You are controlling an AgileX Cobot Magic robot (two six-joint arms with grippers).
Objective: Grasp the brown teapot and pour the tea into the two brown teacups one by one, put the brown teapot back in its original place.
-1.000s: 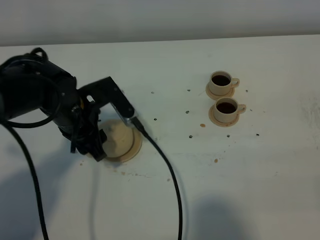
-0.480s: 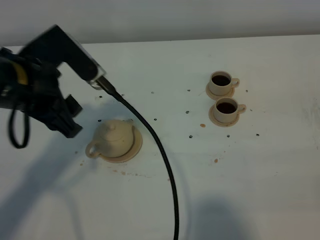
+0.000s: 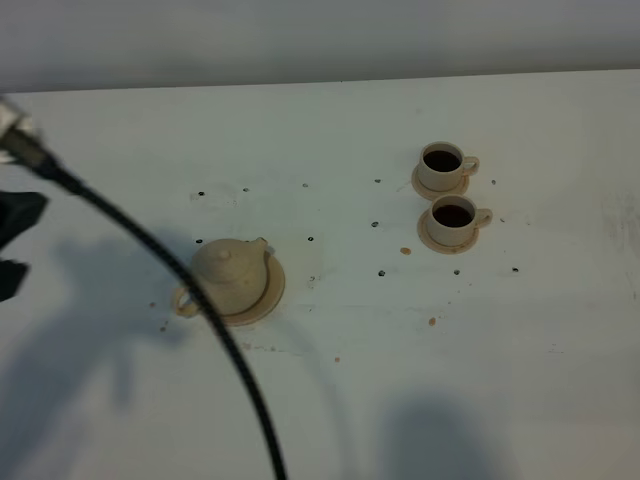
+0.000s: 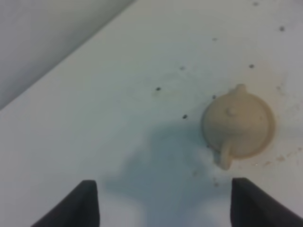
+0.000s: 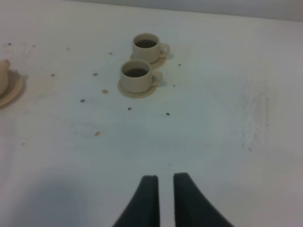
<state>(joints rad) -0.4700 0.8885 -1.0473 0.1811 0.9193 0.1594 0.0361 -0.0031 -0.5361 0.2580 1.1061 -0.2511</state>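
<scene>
— Teapot: where is it seen?

— The brown teapot is set upright on the wide saucer at the left centre of the high view, lid on, loop handle turned toward the lower left, spout toward the upper right; a black cable is seen crossing in front of it from the upper left edge to the bottom of the frame.

— And the table?

— White, speckled with small dark dots and a few brownish spots; broad shadows are cast across its lower left.

— The grippers?

— The left gripper is shown spread wide at the bottom of the left wrist view, nothing held between its dark fingers, the teapot lying well apart at the right of that frame; the right gripper is shown at the bottom centre of the right wrist view, its fingers drawn nearly together with only a thin slit left, nothing gripped.

— The cups?

— The two brown teacups are seen at the upper right of the high view, one just below the other, each on a small saucer, both filled with dark liquid; handles are turned to the right.
</scene>
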